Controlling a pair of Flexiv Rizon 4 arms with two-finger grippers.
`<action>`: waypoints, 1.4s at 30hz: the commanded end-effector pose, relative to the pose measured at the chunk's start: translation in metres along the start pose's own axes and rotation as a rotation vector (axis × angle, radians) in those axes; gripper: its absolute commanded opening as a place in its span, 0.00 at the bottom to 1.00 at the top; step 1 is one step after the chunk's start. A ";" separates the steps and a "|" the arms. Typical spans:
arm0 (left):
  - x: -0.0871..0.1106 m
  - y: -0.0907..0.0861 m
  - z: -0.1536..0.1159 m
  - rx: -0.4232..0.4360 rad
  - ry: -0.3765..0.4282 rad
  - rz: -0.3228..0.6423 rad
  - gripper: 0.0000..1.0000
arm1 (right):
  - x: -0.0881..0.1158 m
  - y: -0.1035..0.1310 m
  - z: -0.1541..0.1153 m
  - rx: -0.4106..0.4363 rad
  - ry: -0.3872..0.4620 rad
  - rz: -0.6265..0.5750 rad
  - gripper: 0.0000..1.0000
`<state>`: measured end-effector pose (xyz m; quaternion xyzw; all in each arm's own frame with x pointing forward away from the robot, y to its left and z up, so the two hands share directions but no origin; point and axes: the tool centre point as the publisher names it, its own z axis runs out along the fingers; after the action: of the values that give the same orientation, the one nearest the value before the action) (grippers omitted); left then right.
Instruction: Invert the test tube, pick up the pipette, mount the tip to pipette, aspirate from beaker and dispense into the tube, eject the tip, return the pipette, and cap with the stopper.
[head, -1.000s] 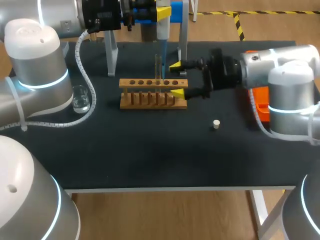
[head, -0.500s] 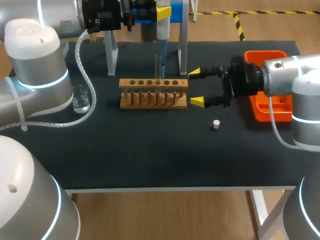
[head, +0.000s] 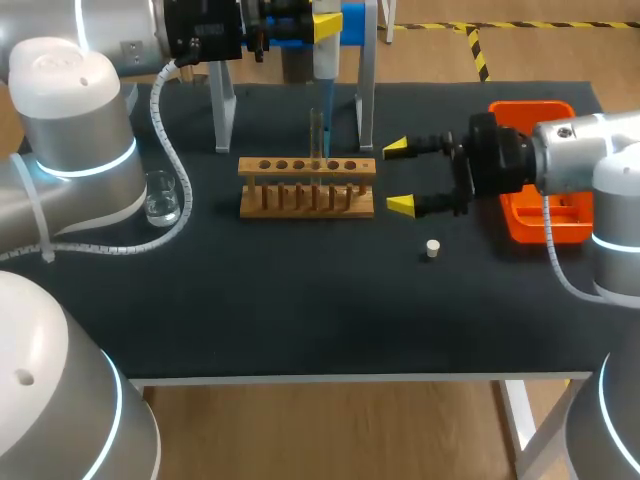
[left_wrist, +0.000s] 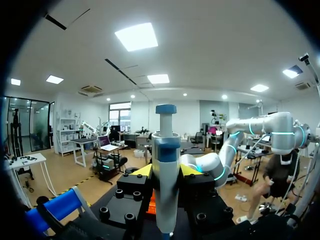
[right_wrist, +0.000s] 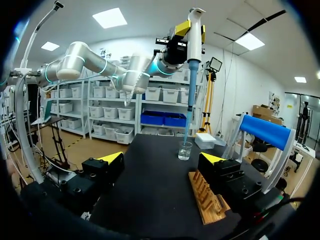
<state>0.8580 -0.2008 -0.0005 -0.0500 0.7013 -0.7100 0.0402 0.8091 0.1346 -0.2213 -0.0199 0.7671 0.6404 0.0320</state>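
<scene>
**A:** What sits nearest on the table (head: 300, 320)?

**B:** One stopper (head: 432, 248), alone, at four o'clock from the single wooden rack (head: 262, 200).

**A:** And the grippers?

**B:** Two. The right gripper (head: 399, 177) hangs just at three o'clock of the rack, fingers spread, holding nothing. One orange tray (head: 530, 108) lies further out along three o'clock.

**A:** Glassware?

**B:** One beaker (head: 162, 195) at nine o'clock of the rack. One test tube (head: 316, 135) stands upright in the rack.

**A:** The pipette?

**B:** One pipette (head: 327, 45), furthest back at twelve o'clock. The left gripper (left_wrist: 165, 172) pinches it, and its thin end points down at the tube.
</scene>
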 end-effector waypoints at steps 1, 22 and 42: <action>0.000 0.000 0.001 0.003 -0.002 0.001 0.00 | 0.000 0.000 -0.001 0.001 0.001 0.000 1.00; -0.020 0.030 -0.108 -0.034 -0.081 0.092 0.00 | 0.000 0.000 -0.001 0.001 0.001 0.000 1.00; -0.077 0.065 -0.214 -0.076 -0.170 0.114 0.00 | 0.000 0.000 -0.001 0.001 0.001 0.000 1.00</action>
<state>0.9070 0.0097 -0.0668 -0.0748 0.7243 -0.6710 0.1401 0.8092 0.1348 -0.2215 -0.0199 0.7670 0.6406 0.0320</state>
